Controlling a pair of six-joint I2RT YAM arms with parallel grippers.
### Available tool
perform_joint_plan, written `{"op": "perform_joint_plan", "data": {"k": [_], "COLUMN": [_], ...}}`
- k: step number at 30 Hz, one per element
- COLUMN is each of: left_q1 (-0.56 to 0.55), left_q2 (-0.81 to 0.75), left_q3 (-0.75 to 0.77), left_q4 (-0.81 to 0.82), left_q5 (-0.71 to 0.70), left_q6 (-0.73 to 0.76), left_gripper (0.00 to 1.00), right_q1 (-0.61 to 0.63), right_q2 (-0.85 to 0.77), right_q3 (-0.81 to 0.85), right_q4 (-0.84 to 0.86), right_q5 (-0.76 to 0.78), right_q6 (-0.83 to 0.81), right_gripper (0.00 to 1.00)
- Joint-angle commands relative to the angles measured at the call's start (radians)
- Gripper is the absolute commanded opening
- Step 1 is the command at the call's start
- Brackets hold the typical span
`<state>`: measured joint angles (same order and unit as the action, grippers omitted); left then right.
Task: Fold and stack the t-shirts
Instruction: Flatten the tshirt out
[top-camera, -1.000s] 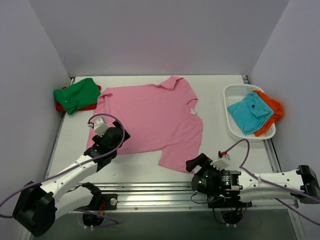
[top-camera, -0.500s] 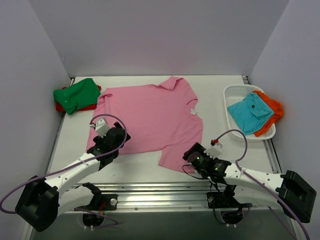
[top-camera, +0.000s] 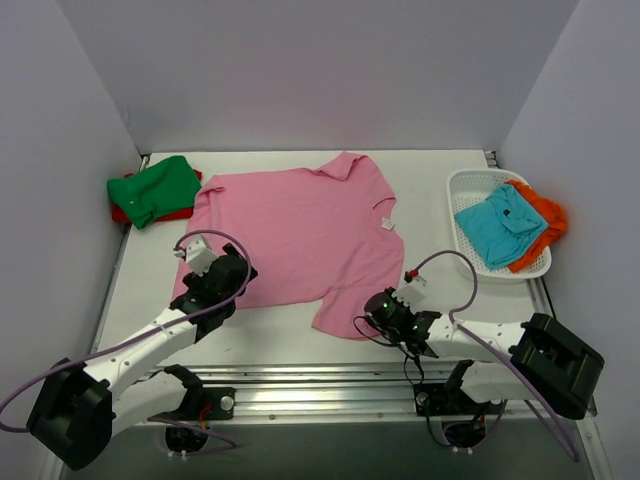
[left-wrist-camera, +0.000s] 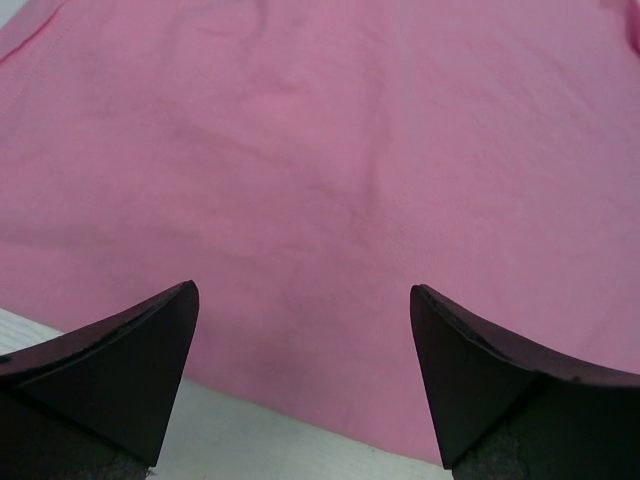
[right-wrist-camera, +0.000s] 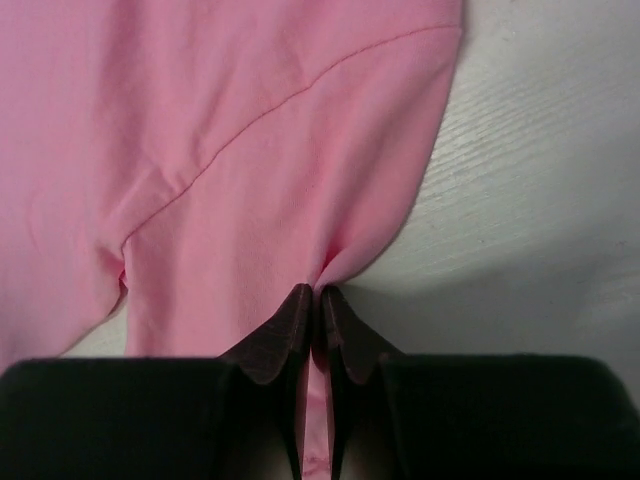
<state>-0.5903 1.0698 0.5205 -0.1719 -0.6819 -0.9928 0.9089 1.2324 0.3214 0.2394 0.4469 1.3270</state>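
Observation:
A large pink collared t-shirt (top-camera: 300, 235) lies spread on the table. My right gripper (top-camera: 372, 318) is shut on the hem of its near right sleeve (right-wrist-camera: 300, 180), and the cloth bunches into a pinch between the closed jaws (right-wrist-camera: 318, 292). At the shirt's near left edge my left gripper (top-camera: 222, 275) stands open, its fingertips (left-wrist-camera: 150, 345) wide apart just above the pink hem (left-wrist-camera: 300, 250), holding nothing. A green t-shirt (top-camera: 153, 188) lies folded over a red one (top-camera: 180, 212) at the far left. Teal (top-camera: 498, 224) and orange (top-camera: 541, 222) t-shirts lie in the basket.
The white mesh basket (top-camera: 462, 185) stands at the right side of the table. A metal rail (top-camera: 320, 375) runs along the near edge between the arm bases. Grey walls close in the left, back and right.
My right arm has moved left and forward to the near sleeve, and its gripper has shut on the hem. The sleeve corner has shifted slightly left. The left gripper has barely moved.

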Motion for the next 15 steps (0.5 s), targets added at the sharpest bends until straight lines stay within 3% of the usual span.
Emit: {"op": "perform_joint_plan", "data": {"k": [1,5,10,15], "left_q1": [-0.005,-0.006,-0.006,-0.008], "left_q2": [-0.067,-0.079,0.013,0.094], "left_q3": [-0.005,-0.023,0.013,0.029], "left_q4": [-0.052,-0.116,-0.181,-0.181], "left_q5": [-0.057,-0.106,-0.105,-0.002], "left_q6": [-0.052,-0.118,-0.174,-0.193], "left_gripper": [0.95,0.87,0.8,0.85], "right_q1": [-0.002,-0.004,-0.004,-0.01], "right_q2": [-0.039,-0.125,-0.212,-0.297], "right_q3": [-0.001,0.008,0.03,0.045], "right_q4": [-0.144,-0.218,-0.333,-0.414], "right_q5": [-0.002,0.053,0.105,0.167], "right_q6": [-0.014,-0.022,-0.026,-0.04], "right_gripper": [0.0,0.0,0.0,0.0]}}
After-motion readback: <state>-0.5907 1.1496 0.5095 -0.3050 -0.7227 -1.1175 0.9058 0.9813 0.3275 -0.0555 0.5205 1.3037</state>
